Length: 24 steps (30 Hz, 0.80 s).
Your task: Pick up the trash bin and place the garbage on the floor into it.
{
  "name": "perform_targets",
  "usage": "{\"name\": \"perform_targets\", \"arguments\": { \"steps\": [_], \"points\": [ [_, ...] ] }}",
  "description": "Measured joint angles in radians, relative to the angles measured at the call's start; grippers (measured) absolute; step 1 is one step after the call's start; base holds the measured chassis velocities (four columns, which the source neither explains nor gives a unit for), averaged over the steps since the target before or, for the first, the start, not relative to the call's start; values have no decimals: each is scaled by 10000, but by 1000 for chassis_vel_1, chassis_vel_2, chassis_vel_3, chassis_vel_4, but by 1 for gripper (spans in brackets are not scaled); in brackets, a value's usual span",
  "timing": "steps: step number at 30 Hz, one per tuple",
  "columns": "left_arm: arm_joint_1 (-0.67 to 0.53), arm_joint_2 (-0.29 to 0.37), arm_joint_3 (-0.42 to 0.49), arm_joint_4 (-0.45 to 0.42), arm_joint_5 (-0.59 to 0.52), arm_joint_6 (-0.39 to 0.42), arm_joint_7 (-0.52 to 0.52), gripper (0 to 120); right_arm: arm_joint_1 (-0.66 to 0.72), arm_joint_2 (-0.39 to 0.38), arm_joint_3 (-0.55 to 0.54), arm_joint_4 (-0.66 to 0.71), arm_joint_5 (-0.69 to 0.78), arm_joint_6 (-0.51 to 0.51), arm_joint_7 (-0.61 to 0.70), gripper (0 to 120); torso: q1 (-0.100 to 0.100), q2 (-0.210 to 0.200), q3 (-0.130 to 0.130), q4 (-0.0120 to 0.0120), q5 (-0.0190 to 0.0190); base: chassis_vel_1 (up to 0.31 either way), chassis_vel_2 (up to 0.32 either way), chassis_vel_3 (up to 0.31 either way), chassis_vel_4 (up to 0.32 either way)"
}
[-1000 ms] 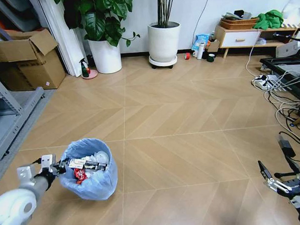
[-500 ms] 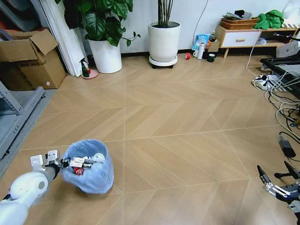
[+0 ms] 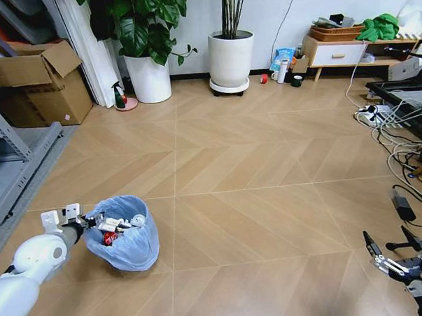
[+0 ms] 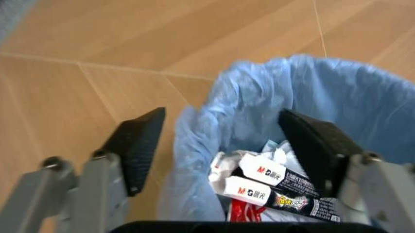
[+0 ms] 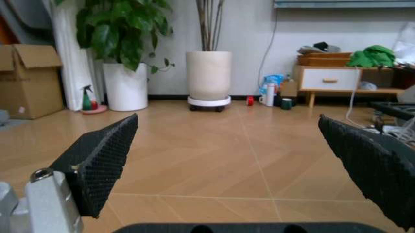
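Observation:
The trash bin (image 3: 124, 246), black with a crinkly light-blue bag, stands low on the floor (image 3: 253, 163) at the front left. Inside it lies garbage (image 3: 117, 225): white printed wrappers (image 4: 272, 187), a red wrapper and a small white disc. My left gripper (image 3: 86, 221) is at the bin's left rim. In the left wrist view this gripper (image 4: 220, 141) is open, with one finger (image 4: 136, 141) outside the bag and the other over the inside, and the rim loose between them. My right gripper (image 3: 386, 245) hangs open at the front right, holding nothing, its fingers (image 5: 104, 165) wide apart.
Two large white plant pots (image 3: 231, 59) and a spray bottle (image 3: 118, 95) stand along the back wall. Cardboard boxes (image 3: 32, 82) and a grey metal rack (image 3: 15, 159) are on the left. Cables and a power strip (image 3: 377, 116) lie at the right, near a low sideboard (image 3: 336, 53).
The left arm has lowered the bin and moved it slightly away from the camera. The right gripper has sunk a little lower.

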<state>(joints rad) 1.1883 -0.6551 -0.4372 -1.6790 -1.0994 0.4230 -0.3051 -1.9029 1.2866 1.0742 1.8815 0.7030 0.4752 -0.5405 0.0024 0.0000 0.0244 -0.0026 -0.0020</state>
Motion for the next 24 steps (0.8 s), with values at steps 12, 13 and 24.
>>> {"name": "perform_targets", "arguments": {
  "steps": [12,13,24],
  "points": [
    [2822,110,-2860,-1868,965,-719,119,100,-282,-129,5,319,-581,174,519,100,-1,1,-1,2,-2,0,0,0,0],
    [3165,74,-3181,-2084,967,-848,270,100,-305,-128,5,306,-696,243,523,100,-1,1,-1,0,3,0,0,0,0],
    [4393,-294,-3902,-2666,1615,-1863,1516,100,-377,-13,-110,366,-728,491,657,100,-1,1,-1,-6,3,0,0,0,0]
  ]
}}
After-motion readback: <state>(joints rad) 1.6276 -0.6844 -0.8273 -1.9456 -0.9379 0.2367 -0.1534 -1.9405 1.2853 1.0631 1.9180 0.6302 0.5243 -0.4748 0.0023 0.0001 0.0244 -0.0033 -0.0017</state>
